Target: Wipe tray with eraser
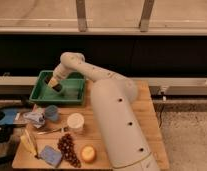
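Wiping seems underway, the gripper point(56, 83) low in the left half of the tray point(76, 91) with the eraser point(58, 87) at its tip, its grip impossible to tell, the right half probably still to do

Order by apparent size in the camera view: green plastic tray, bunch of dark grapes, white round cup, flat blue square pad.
1. Green plastic tray, with the gripper over its left half.
2. Bunch of dark grapes.
3. White round cup and flat blue square pad: alike, pad nearer, so unranked.

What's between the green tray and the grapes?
In the camera view, a white cup and a blue cup; the gripper is in the tray.
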Controlling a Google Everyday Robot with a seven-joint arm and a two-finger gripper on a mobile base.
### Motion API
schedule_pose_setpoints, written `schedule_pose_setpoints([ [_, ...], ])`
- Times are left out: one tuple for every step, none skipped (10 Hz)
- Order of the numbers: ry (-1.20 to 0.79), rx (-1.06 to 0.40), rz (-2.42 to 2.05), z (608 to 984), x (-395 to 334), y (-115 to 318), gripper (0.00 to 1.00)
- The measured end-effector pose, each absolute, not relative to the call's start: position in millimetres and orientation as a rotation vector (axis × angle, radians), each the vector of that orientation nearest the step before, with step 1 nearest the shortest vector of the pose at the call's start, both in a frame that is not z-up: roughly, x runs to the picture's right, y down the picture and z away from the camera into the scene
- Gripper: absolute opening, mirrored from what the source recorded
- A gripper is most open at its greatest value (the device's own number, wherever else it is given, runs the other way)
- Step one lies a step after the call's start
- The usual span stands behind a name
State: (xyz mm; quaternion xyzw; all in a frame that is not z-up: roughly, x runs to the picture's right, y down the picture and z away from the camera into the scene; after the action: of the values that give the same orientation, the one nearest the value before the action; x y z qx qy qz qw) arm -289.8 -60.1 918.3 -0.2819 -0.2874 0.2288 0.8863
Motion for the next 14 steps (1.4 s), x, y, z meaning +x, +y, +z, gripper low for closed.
schedule_pose_setpoints([
  [-0.562,-0.573,0.493,915,-271,-58,0.0],
  [-0.532,-0.566,0.516,916,-255,-58,0.0],
  [-0.501,-0.557,0.536,924,-242,-62,0.0],
  [-0.473,-0.554,0.553,934,-233,-67,0.0],
  [-0.452,-0.551,0.563,944,-228,-72,0.0],
  [-0.43,-0.55,0.568,955,-227,-77,0.0],
  [-0.422,-0.551,0.572,963,-228,-82,0.0],
  [-0.42,-0.555,0.569,973,-233,-85,0.0],
  [-0.425,-0.56,0.56,977,-242,-88,0.0],
  [-0.443,-0.567,0.537,979,-257,-90,0.0],
  [-0.462,-0.574,0.515,975,-267,-90,0.0],
  [-0.475,-0.583,0.493,972,-270,-87,0.0],
  [-0.491,-0.594,0.466,964,-278,-83,0.0],
  [-0.509,-0.609,0.439,954,-290,-74,0.0],
])
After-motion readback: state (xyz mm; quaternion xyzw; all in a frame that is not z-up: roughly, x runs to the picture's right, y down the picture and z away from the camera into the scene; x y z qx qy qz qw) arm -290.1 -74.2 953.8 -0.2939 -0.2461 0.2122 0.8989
